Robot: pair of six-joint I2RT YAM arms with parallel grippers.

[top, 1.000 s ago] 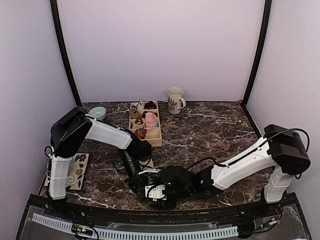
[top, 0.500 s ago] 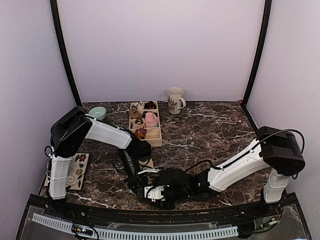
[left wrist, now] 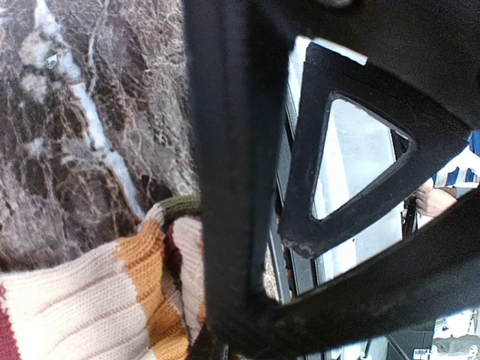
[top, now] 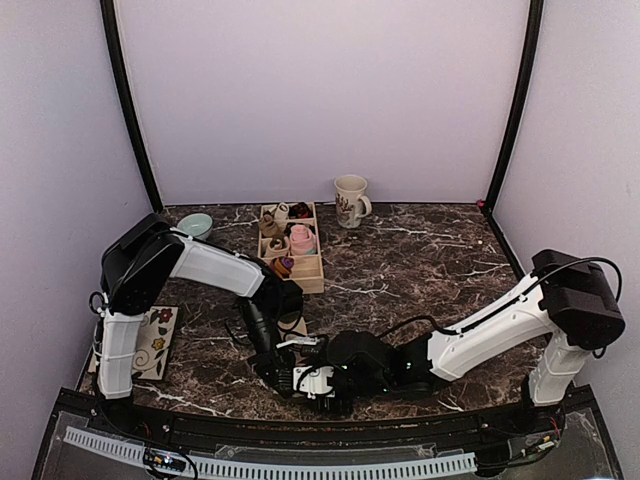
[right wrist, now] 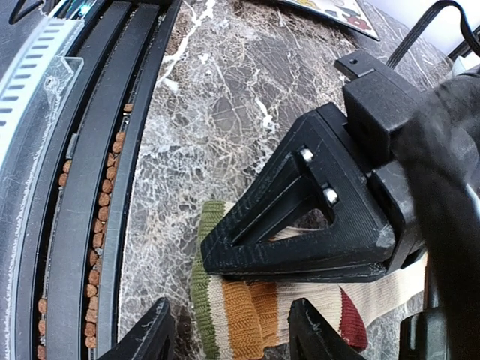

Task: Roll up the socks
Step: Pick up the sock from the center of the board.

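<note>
Black fingers seemingly press a striped sock on marble.

The whole table is taken in by the top view, from high up behind the arm bases, facing the back wall. The left wrist view is jammed right down at the marble, pointed at the near edge, and mostly blocked by the left gripper's own finger. The right wrist view is set close above that same edge, angled down. The striped sock is caught by both wrist views, the front rail by all three.
</note>
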